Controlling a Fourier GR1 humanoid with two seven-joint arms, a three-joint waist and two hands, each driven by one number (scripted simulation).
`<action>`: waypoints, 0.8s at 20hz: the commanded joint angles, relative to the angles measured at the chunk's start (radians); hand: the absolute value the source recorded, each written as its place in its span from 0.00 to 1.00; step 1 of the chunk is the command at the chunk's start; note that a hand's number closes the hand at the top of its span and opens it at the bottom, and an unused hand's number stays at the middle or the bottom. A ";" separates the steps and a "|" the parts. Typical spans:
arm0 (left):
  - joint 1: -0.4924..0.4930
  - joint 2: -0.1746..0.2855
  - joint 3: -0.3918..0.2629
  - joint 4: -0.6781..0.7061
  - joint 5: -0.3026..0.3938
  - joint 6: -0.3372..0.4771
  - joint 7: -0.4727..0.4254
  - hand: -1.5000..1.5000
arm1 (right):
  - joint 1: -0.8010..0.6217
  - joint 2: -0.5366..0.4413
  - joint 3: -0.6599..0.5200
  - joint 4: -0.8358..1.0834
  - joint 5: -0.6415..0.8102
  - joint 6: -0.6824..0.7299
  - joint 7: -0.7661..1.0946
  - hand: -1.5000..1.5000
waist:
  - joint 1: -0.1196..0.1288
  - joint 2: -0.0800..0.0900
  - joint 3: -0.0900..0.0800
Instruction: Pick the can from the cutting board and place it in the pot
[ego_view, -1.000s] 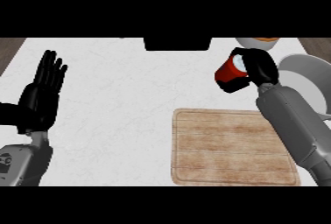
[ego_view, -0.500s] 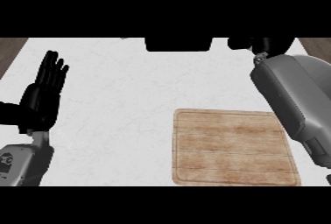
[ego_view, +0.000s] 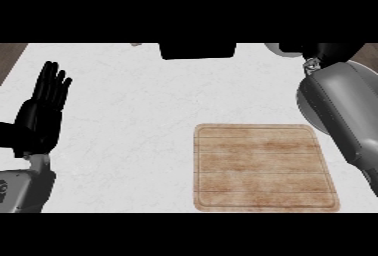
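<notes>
Head view looks steeply down on a pale counter (ego_view: 133, 90) with a wooden cutting board (ego_view: 266, 167) lying flat on it, and every place below is given from that board.

Well to the board's left, near the view's edge, the left hand (ego_view: 38, 120) rests open, its fingers straight, close together and pointing up, with nothing in it. Its grey left forearm (ego_view: 22, 190) comes in just below it, at the lower left corner.

Along the board's right side and beyond its far right corner runs the broad grey right forearm (ego_view: 343, 110). It ends in the right hand (ego_view: 332, 50), of which only a black patch shows at the upper edge. How far that hand is open, and whether it has hold of anything, I cannot tell.

The can shows nowhere in this view, and the board's wooden top is uncovered. The can may be hidden by the right hand, but nothing confirms it.

Beyond the board's far edge a dark block (ego_view: 198, 50) sits at the upper edge. Just right of that block, close to the right hand, is a small grey sliver (ego_view: 275, 48) with a curved outline, too little of it visible to name.
</notes>
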 joint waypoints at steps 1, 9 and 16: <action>0.023 0.011 0.014 -0.022 0.012 -0.013 0.012 0.50 | 0.121 -0.049 -0.025 -0.154 0.016 0.106 0.159 1.00 | -0.008 0.001 0.001; -0.006 -0.015 0.005 -0.040 -0.009 0.010 0.028 0.50 | 0.490 -0.228 -0.204 -0.483 -0.083 0.048 0.023 1.00 | -0.005 0.011 0.003; -0.068 -0.021 0.013 -0.014 -0.018 -0.010 0.080 0.50 | 0.714 -0.277 -0.382 -0.582 -0.162 0.017 -0.123 1.00 | 0.031 0.021 0.003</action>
